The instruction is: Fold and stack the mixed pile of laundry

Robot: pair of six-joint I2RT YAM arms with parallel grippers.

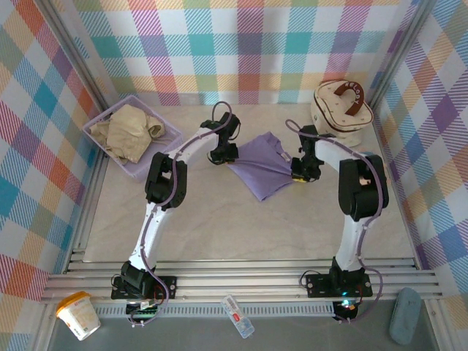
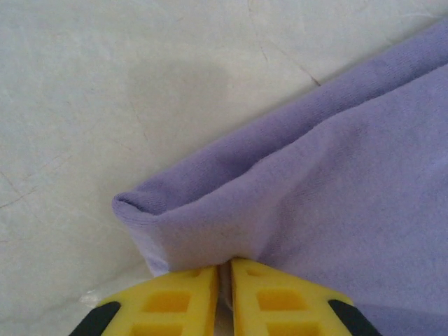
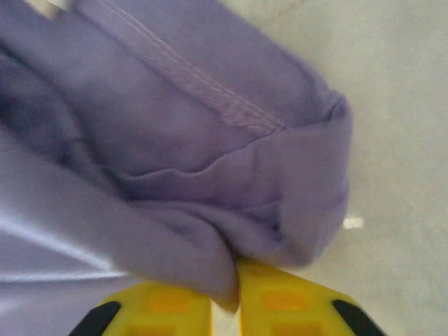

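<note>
The lavender-purple T-shirt [image 1: 263, 164] lies partly folded on the table between my two arms. My left gripper [image 1: 221, 155] is at its left edge. In the left wrist view the yellow fingers [image 2: 185, 301] are slightly apart at a rolled fold of the T-shirt [image 2: 315, 196], so the left gripper [image 2: 225, 280] is slightly open. My right gripper [image 1: 301, 172] is at the shirt's right edge. There the right gripper [image 3: 234, 294] is slightly open at a bunched, hemmed corner of the T-shirt [image 3: 210, 140]. The beige-cream garment [image 1: 131, 131] lies crumpled in the basket at the back left.
The lavender perforated basket [image 1: 167, 150] stands at the back left, close to my left arm. A cream round case with a brown handle [image 1: 341, 108] sits at the back right, behind my right arm. Plaid walls enclose the table. A white cup [image 1: 77, 314] stands off the near edge.
</note>
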